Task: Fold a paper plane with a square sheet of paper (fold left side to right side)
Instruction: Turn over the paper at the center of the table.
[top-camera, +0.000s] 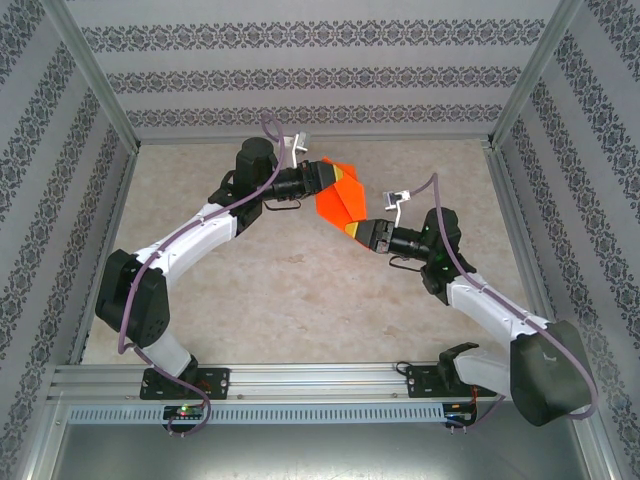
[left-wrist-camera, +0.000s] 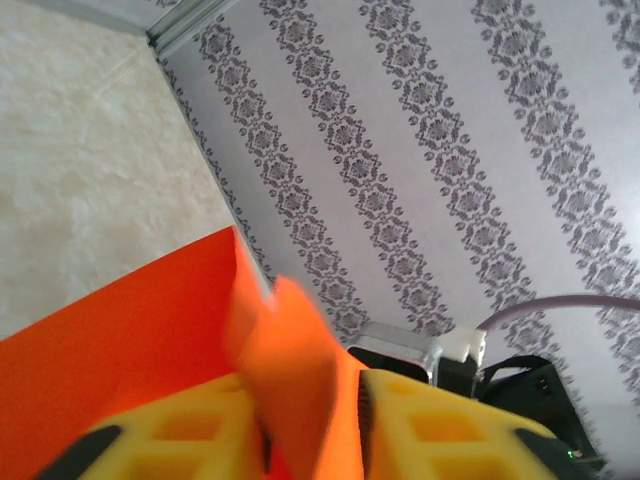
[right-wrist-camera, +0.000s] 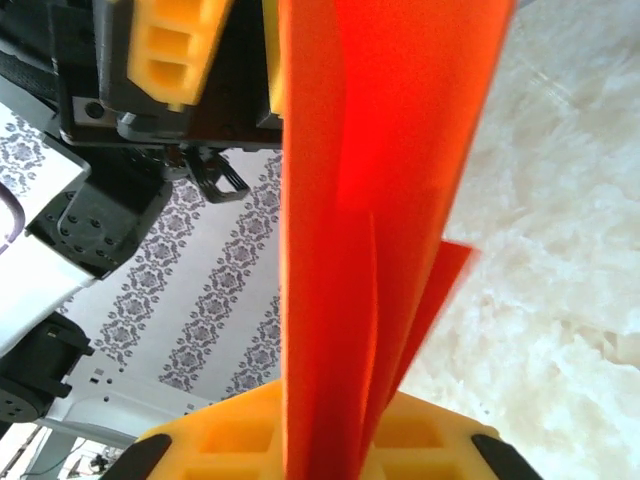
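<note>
The orange sheet of paper (top-camera: 340, 198), folded into layers, hangs in the air above the table's middle between both grippers. My left gripper (top-camera: 328, 180) meets its upper left edge. In the left wrist view the yellow fingers (left-wrist-camera: 450, 430) stand a little apart, with the paper (left-wrist-camera: 130, 330) loose in the gap of the gripper (left-wrist-camera: 312, 430). My right gripper (top-camera: 362, 232) holds the lower right corner. In the right wrist view the paper (right-wrist-camera: 370, 150) rises straight out of the gripper (right-wrist-camera: 330, 440), pinched between its yellow fingers (right-wrist-camera: 220, 440). The left gripper's finger (right-wrist-camera: 170, 50) shows at the top of that view.
The beige table top (top-camera: 300, 290) lies under the paper, fenced by patterned walls (top-camera: 320, 70) and aluminium rails (top-camera: 300, 380). Both arms reach inward from the near edge, the left arm (top-camera: 190, 240) bowed left and the right arm (top-camera: 480, 300) bowed right.
</note>
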